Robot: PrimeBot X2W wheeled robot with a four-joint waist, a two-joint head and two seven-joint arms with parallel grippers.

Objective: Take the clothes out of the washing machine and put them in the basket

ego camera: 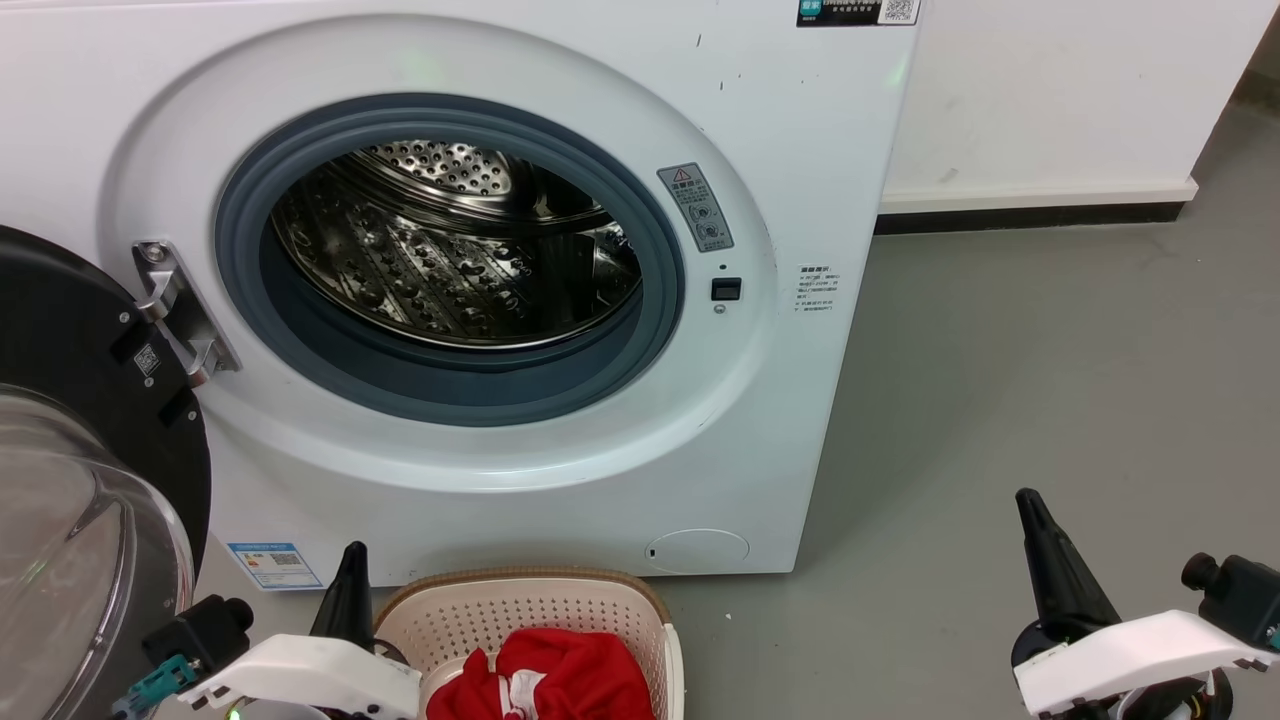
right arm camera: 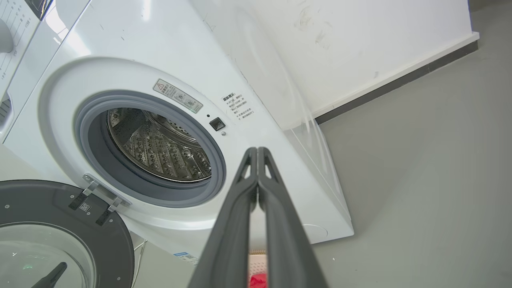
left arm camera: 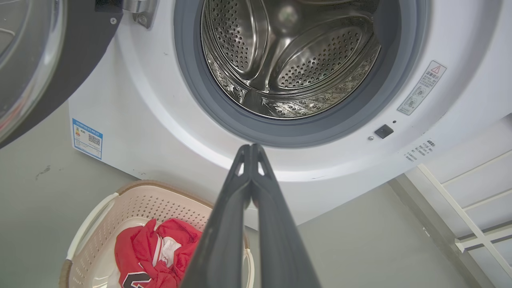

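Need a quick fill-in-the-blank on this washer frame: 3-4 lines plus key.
1. The clothes in the basket are ____ in colour.
2. The washer has its door standing ____.
3. The left gripper and the right gripper are both ____.
4. The drum holds ____ clothes.

Missing words: red; open; shut; no.

One washer (ego camera: 790, 430), one basket (ego camera: 520, 606), one garment (ego camera: 575, 678)

The left gripper (left arm camera: 251, 150) and right gripper (right arm camera: 257, 151) sit low at either side, each pair of fingers pressed together.
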